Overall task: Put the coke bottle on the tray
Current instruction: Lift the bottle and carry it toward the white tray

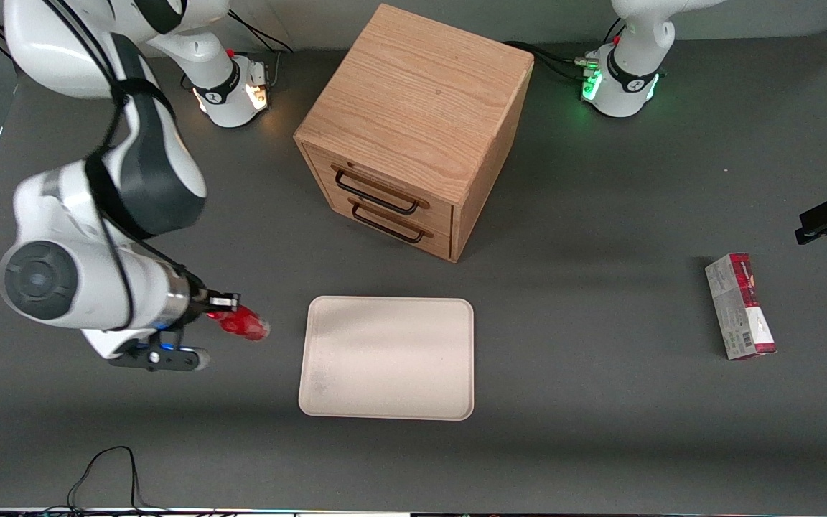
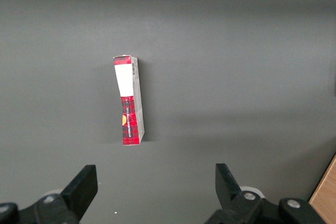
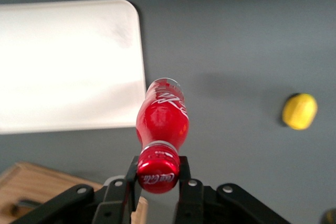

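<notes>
The coke bottle (image 1: 244, 322) is small, glossy and red. My gripper (image 1: 221, 305) is shut on its neck, just under the red cap, and holds it above the table beside the tray (image 1: 388, 357), toward the working arm's end. In the right wrist view the bottle (image 3: 161, 116) hangs from the gripper (image 3: 157, 174), with the fingers (image 3: 132, 176) pressed on either side of the cap. Its base points down at bare table close to a rounded corner of the cream-beige tray (image 3: 68, 66). The tray holds nothing.
A wooden drawer cabinet (image 1: 413, 129) stands farther from the front camera than the tray. A red-and-grey carton (image 1: 739, 305) lies toward the parked arm's end; it also shows in the left wrist view (image 2: 129, 100). A yellow lump (image 3: 299, 111) lies on the table near the bottle.
</notes>
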`<state>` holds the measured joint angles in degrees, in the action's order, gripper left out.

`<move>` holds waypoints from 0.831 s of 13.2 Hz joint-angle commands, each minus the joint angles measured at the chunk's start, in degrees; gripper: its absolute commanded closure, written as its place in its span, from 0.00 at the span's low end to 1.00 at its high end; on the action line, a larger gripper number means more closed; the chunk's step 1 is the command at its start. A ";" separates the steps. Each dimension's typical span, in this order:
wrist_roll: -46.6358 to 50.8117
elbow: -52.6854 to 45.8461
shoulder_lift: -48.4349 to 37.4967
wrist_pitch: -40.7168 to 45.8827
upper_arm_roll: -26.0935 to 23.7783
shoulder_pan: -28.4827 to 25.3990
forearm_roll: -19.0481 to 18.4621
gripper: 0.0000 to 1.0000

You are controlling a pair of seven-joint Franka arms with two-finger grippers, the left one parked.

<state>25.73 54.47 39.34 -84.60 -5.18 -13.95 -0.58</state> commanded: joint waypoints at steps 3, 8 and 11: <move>10.37 -3.40 5.64 -6.26 -0.54 -2.48 0.49 1.00; 19.60 -3.40 9.43 -13.66 -1.33 -2.49 0.49 1.00; 23.13 -3.40 11.19 -16.12 -2.20 -2.49 0.49 1.00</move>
<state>45.56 53.91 48.78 -100.19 -6.50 -16.34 -0.58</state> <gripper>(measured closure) 0.696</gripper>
